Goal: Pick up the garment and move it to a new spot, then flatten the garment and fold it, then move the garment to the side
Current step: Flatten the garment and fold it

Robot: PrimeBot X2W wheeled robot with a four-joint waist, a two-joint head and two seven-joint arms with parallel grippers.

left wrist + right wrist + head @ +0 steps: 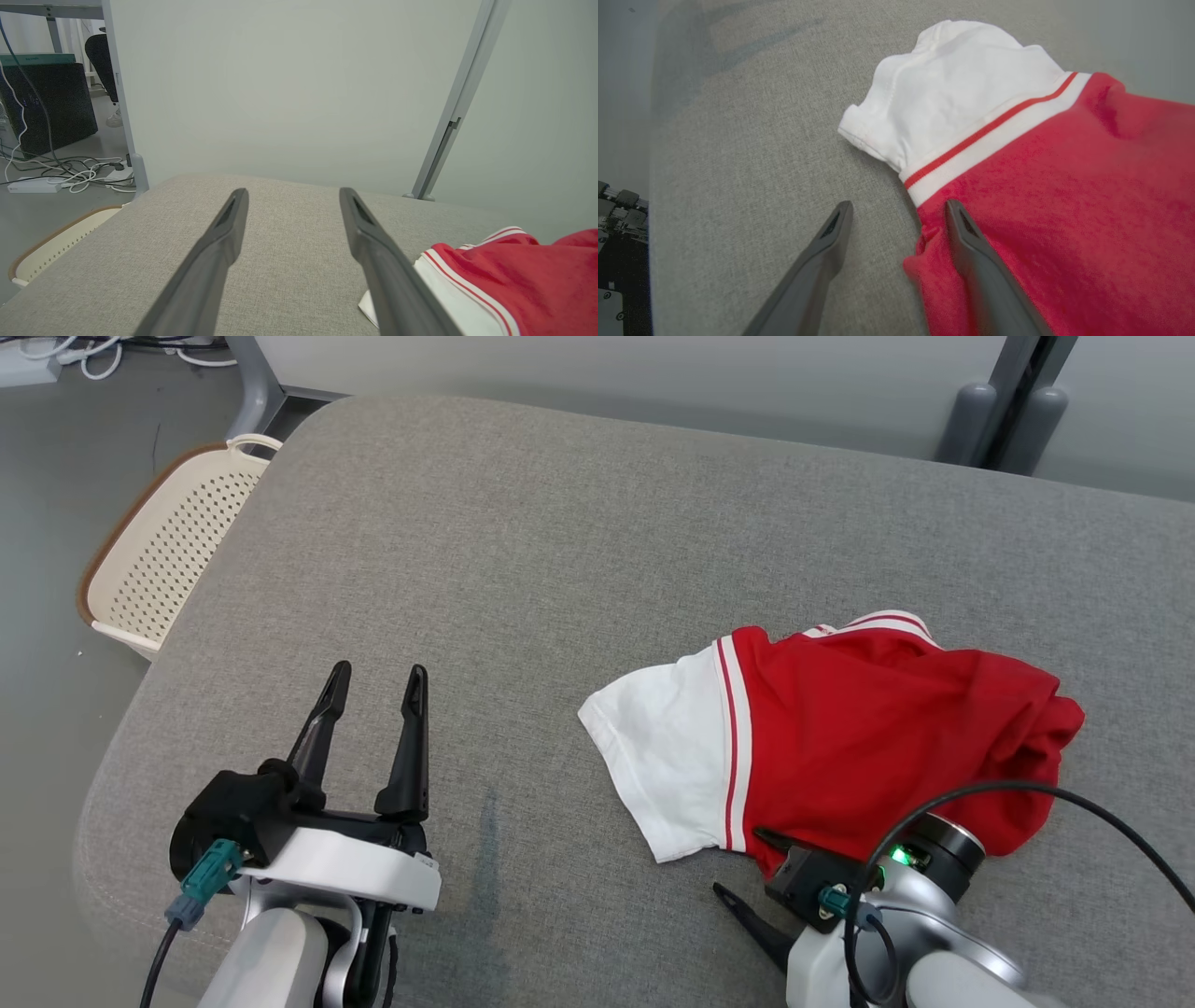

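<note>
A crumpled garment (840, 747), red with a white sleeve and red-striped white trim, lies on the right half of the grey cushioned surface (513, 569). My right gripper (738, 861) is open at the garment's near edge. In the right wrist view one finger of the right gripper (899, 204) lies over the red cloth (1041, 186) and the other over bare grey fabric, with the hem between them. My left gripper (378, 672) stands open at the lower left, empty and well apart from the garment. In the left wrist view the left gripper (293, 191) points across the cushion, the garment (514, 280) to its right.
A cream perforated basket (168, 541) sits on the floor beside the cushion's left edge. Grey partition panels and posts (999, 411) stand behind the far edge. Cables and a power strip (70, 172) lie on the floor at the far left.
</note>
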